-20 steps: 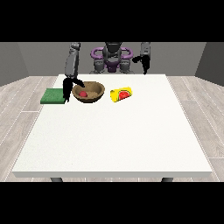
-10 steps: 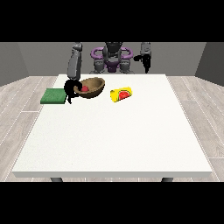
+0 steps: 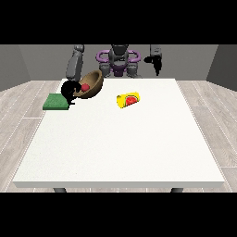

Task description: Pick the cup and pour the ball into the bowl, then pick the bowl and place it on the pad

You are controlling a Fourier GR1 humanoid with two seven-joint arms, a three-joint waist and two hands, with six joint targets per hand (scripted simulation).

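Note:
A brown wooden bowl (image 3: 92, 84) is lifted off the table and tilted toward the view's left, with a red ball (image 3: 85, 87) inside near its lower rim. The hand at the view's left (image 3: 69, 90) is curled on the bowl's left rim. Just left of it a green pad (image 3: 56, 102) lies flat at the table's edge. A yellow cup (image 3: 128, 100) lies on its side on the table, its red inside facing the camera. The hand at the view's right (image 3: 156, 62) hangs above the table's far right edge, away from all things.
The large white table (image 3: 120, 139) stretches toward the camera. The robot's purple and grey torso (image 3: 119, 61) stands behind the far edge. Grey floorboards surround the table.
The hand at the view's left has closed on the bowl's rim and raised it from the table, tipping it leftward toward the pad. The cup and the other hand stayed put.

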